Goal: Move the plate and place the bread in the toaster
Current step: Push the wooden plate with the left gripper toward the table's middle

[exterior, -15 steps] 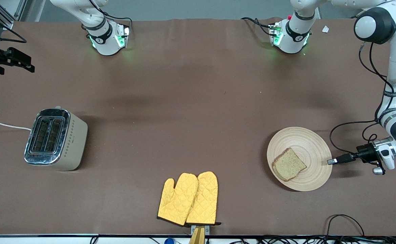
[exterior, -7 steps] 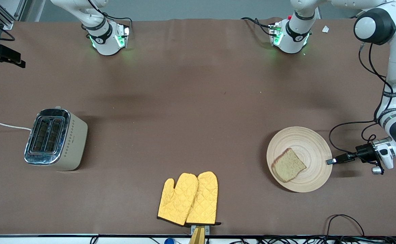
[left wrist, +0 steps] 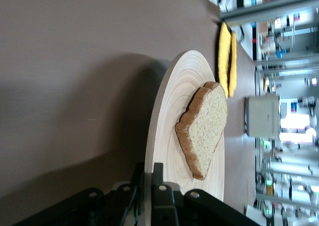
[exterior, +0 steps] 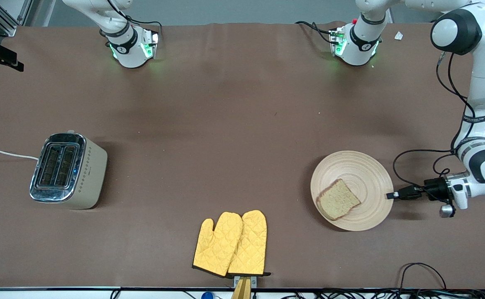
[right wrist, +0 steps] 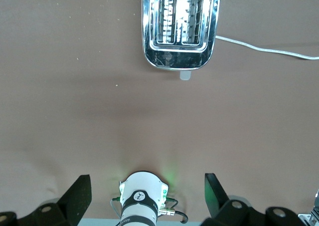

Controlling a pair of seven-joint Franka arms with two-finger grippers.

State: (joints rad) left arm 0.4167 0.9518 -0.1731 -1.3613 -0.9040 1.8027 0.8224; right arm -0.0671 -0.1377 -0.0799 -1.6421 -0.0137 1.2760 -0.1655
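A brown-covered table (exterior: 234,124) is carrying a beige toaster (exterior: 69,171) with its white cord (exterior: 6,154) at the right arm's end, a wooden plate (exterior: 364,172) toward the left arm's end, and yellow oven mitts (exterior: 230,243) lying at the camera-side edge.

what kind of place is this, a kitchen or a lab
Most likely a robotics lab with kitchen props. Two Franka arms are bolted to a brown-covered table, with loose cables along its edge. The left gripper holds a plate with bread; a toaster and yellow mitts lie nearby.
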